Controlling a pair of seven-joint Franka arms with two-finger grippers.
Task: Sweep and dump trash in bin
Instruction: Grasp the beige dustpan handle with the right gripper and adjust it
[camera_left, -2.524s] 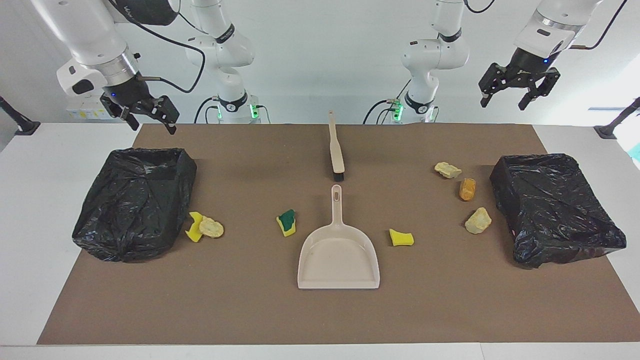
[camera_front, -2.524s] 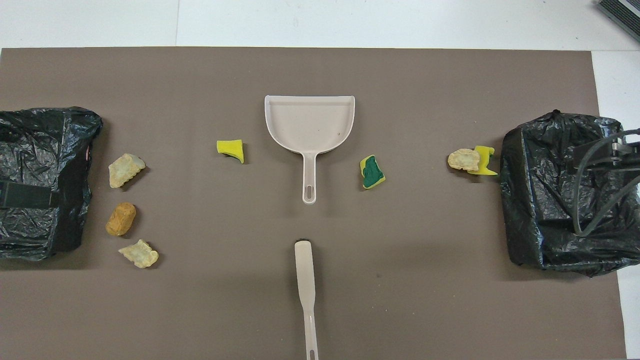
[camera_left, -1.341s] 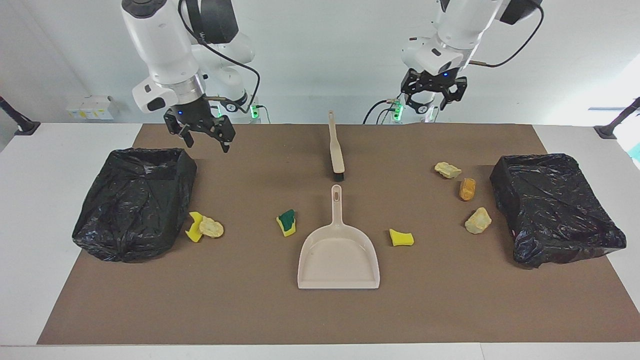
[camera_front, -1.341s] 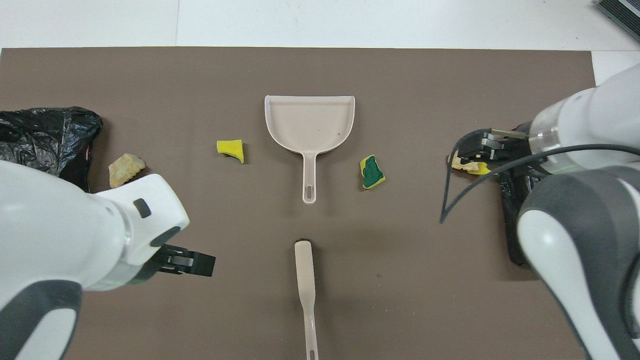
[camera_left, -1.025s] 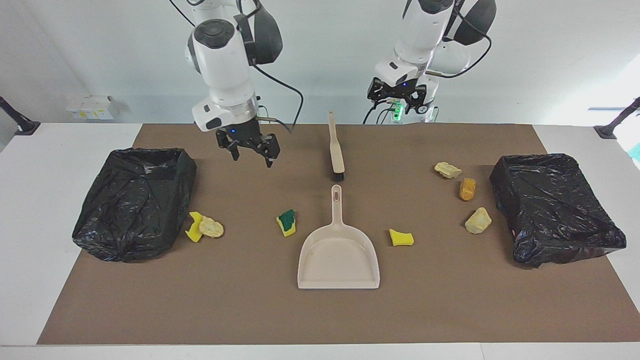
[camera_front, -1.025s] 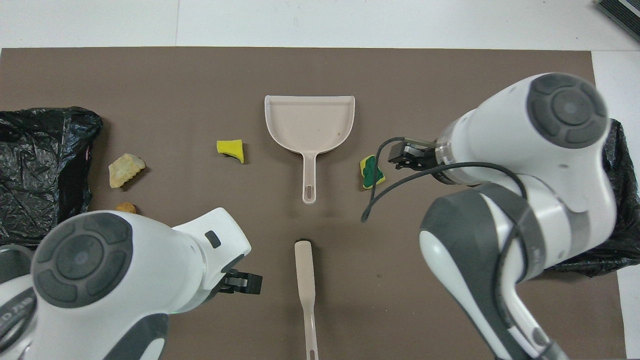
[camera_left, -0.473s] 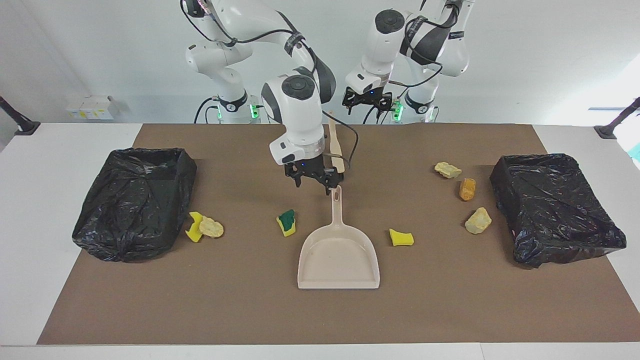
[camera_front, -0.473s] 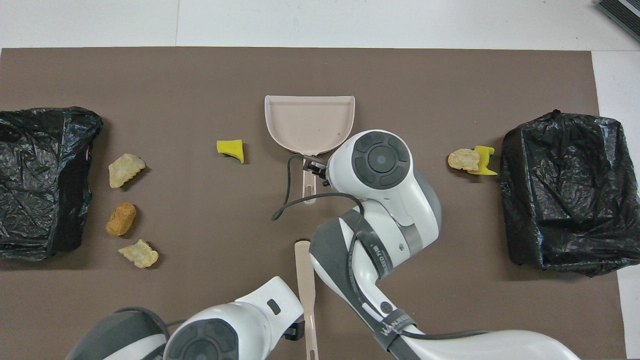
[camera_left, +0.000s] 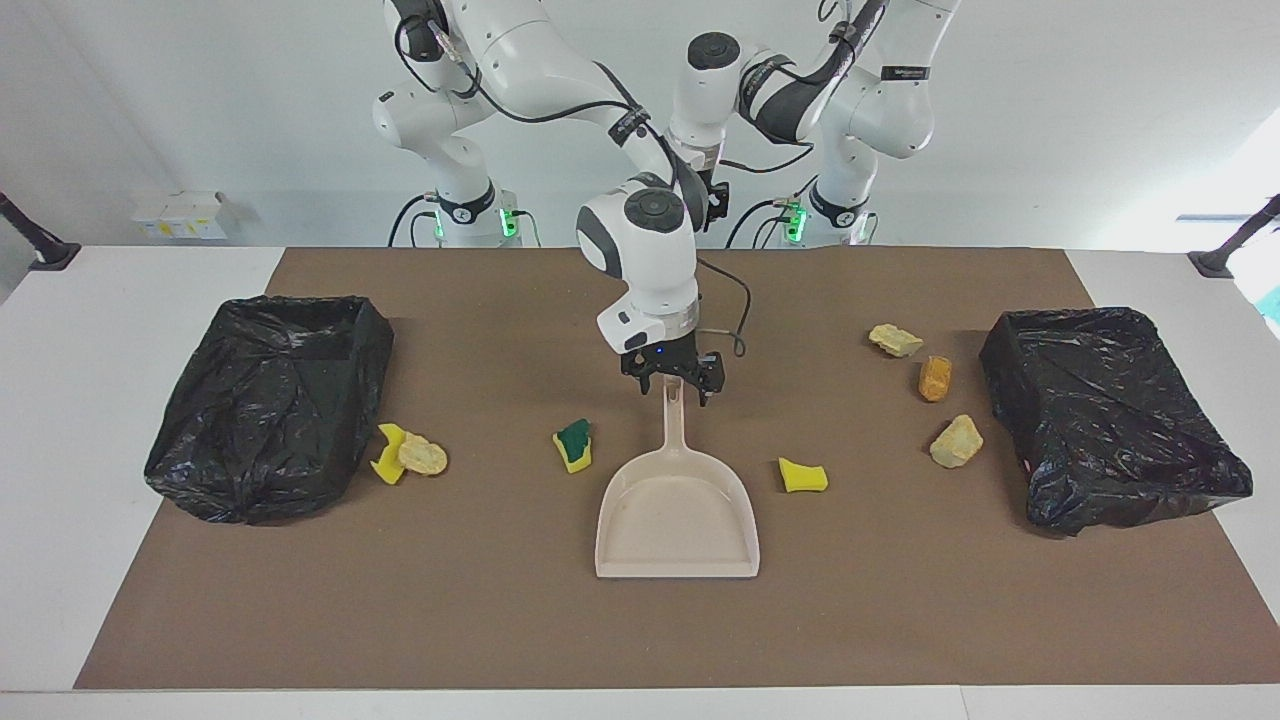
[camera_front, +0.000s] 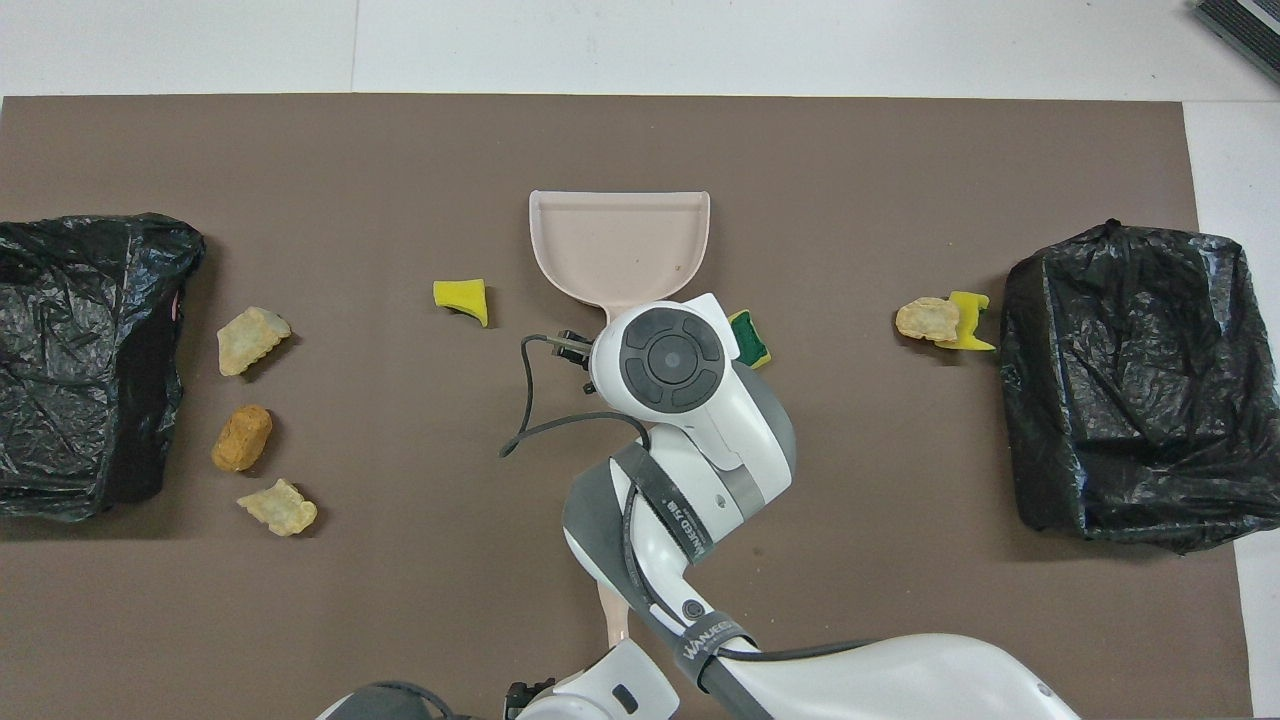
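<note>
- Hovering with jaws wide over the dustpan (camera_left: 677, 510) handle, the right gripper (camera_left: 673, 376) holds nothing; closing off-centre could skid the pan.
- Trash (camera_left: 573, 444) lies scattered beside the dustpan; the pan could knock pieces away.
- Left gripper (camera_left: 716, 203), over the brush, is mostly hidden; its claw reads wide.

Right gripper (camera_left: 674, 381) low, jaws apart

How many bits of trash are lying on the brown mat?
7. Three lie by the bin at the left arm's end, two touch by the other bin, and two sponges flank the dustpan.
</note>
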